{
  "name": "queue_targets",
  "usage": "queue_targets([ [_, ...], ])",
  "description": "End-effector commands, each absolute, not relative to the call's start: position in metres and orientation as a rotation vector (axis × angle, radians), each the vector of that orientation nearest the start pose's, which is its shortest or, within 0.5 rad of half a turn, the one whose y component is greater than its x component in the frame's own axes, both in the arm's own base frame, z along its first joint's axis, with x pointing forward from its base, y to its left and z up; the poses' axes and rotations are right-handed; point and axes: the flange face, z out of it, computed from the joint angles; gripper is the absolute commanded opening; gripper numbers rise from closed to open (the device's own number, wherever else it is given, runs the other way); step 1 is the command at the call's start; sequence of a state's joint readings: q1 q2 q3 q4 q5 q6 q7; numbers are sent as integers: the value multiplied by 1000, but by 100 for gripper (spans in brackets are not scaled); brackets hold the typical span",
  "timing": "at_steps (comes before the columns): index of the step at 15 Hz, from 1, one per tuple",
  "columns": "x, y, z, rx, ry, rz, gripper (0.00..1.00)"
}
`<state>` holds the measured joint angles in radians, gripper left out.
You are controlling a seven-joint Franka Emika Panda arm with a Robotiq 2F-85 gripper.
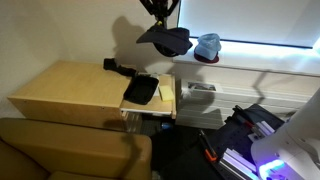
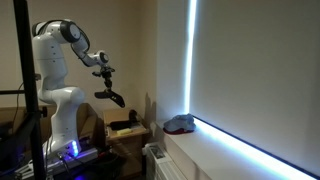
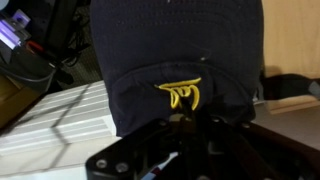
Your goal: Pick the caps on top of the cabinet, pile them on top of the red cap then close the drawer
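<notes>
While the drawer (image 1: 141, 91) stands open, the claw (image 1: 160, 20) (raised high) is clamped on the navy cap (image 1: 166, 41).

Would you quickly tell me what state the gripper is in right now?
The gripper is closed, holding the dark navy cap up in the air.

The white arm (image 2: 62, 45) reaches out from the left, its gripper (image 2: 105, 88) clamped on a dark cap (image 2: 112, 98) that hangs in the air over the pale wooden cabinet (image 2: 127, 133). Further right, a light blue cap (image 2: 181, 124) lies on the white sill (image 2: 215, 150) beside the bright-edged blind (image 2: 260, 70)
</notes>
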<state>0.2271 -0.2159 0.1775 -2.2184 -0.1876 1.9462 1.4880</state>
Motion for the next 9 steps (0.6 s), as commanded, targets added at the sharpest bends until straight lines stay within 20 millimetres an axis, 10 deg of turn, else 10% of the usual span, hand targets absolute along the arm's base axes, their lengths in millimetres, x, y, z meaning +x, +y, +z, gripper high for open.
queue_targets([
  [1, 381, 174, 430, -2684, 1886, -212, 2],
  [6, 295, 243, 384, -2344, 2237, -93, 2],
  [7, 326, 229, 397, -2470, 2158, -96, 6],
  [9, 298, 251, 385, -2413, 2211, -106, 6],
])
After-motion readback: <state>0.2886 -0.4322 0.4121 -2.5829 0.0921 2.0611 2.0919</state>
